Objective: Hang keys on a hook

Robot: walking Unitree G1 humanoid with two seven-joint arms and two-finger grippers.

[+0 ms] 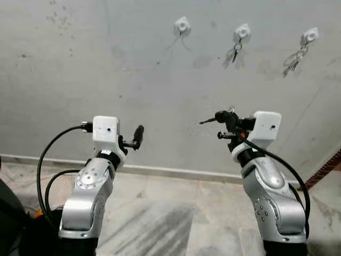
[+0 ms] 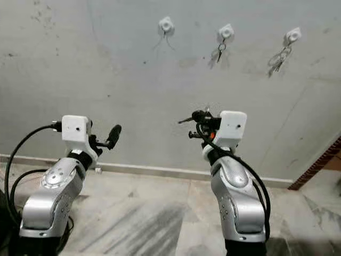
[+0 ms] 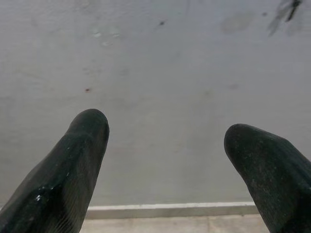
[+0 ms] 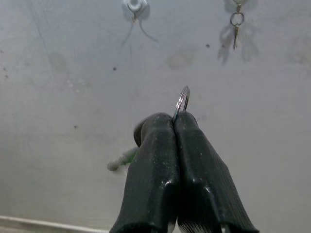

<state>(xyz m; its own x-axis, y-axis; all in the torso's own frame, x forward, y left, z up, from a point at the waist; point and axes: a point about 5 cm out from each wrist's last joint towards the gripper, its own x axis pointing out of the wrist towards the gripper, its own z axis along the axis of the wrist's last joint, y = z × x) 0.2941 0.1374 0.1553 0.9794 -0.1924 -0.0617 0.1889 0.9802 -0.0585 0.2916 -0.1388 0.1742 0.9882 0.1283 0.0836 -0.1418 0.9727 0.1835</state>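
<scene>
— What does your left side show, going by the row of hooks?

— My left gripper (image 1: 137, 137) is raised in front of the grey wall (image 1: 80, 64), low and well off to the left of the left hook (image 1: 182, 24). Its fingers (image 3: 73, 165) stand spread apart with nothing between them.

— And the hooks themselves?

— Three white ones, high on the wall. The left hook is bare (a faint thread-like mark hangs under it). The middle hook (image 1: 242, 31) carries a small key on a ring (image 1: 235, 52), and the right hook (image 1: 309, 36) carries a bunch of keys (image 1: 294, 60).

— Where are the keys you are to hang?

— In my right gripper (image 1: 219, 118), below the row, roughly between the left hook and the middle hook, well short of both. Its fingers (image 4: 160, 174) are pressed tight together on the keys (image 4: 181, 102): the metal ring sticks up from the fingertips, and a key blade juts out to the side.
</scene>
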